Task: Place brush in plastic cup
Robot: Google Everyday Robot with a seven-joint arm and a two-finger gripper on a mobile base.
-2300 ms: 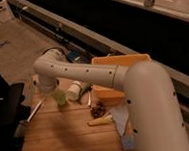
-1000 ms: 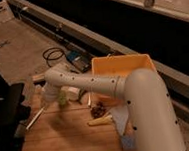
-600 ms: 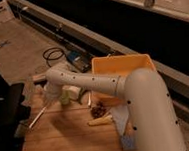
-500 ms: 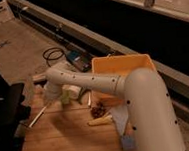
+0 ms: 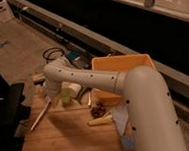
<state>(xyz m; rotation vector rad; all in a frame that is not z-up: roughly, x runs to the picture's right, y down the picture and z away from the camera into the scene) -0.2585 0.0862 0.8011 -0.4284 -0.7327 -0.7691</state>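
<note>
Tool [image 5: 52, 94] at the far end of the white, dotted arm [image 5: 93, 79], low over the wooden plank desk [image 5: 69, 137]; finger state cannot be told. One slim pale-handled brush [image 5: 40, 115] slants down-left from the tool, on the desk. One translucent green plastic cup [image 5: 66, 96] stands just right of it. One boxy yellow tub [image 5: 122, 67] further right. Concrete floor [image 5: 19, 44] beyond.

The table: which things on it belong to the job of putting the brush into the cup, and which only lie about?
For the job:
- brush, lying left of the cup
- cup, pale green, upright
- claw, low beside the cup

Lying about:
- yellow tub
- white round container
- small dark object
</note>
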